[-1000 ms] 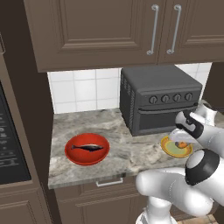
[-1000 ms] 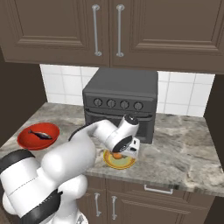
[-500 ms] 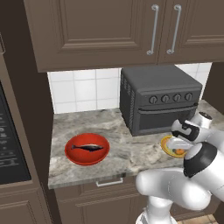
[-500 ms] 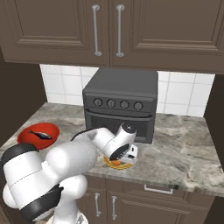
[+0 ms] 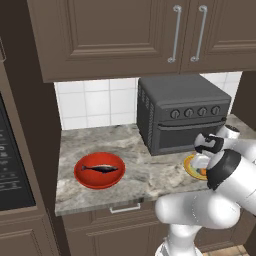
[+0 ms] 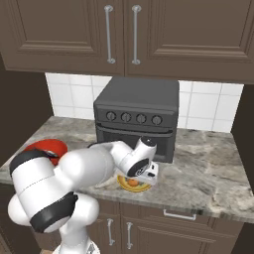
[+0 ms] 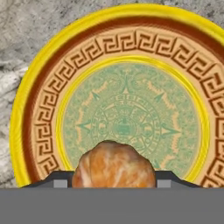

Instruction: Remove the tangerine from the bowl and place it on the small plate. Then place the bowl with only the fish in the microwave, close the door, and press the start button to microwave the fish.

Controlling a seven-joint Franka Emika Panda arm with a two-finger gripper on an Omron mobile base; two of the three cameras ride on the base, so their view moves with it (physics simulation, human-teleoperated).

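Note:
My gripper [image 7: 113, 183] is shut on the tangerine [image 7: 113, 164], which sits between the two dark fingertips [image 7: 59, 182] just above the small plate [image 7: 39, 109]. From the right base camera, the tangerine [image 6: 133, 182] is low over the plate [image 6: 125, 186] under my hand [image 6: 143, 171]. On the left of the counter sits the red bowl [image 5: 85, 177] holding the dark fish [image 5: 102, 168]. My arm hides part of the bowl [image 6: 49, 148] in the right base view. The microwave [image 5: 12, 165] shows at the far left edge; its door is out of view.
A dark grey toaster oven [image 5: 182, 112] with knobs stands on the counter right behind the plate, close to my hand. Brown wall cabinets [image 6: 121, 34] hang above. Marble counter [image 5: 145, 172] lies bare between bowl and plate.
My hand has come down over the small plate with the tangerine still held, from slightly above it to just over its centre. The bowl and fish have not moved.

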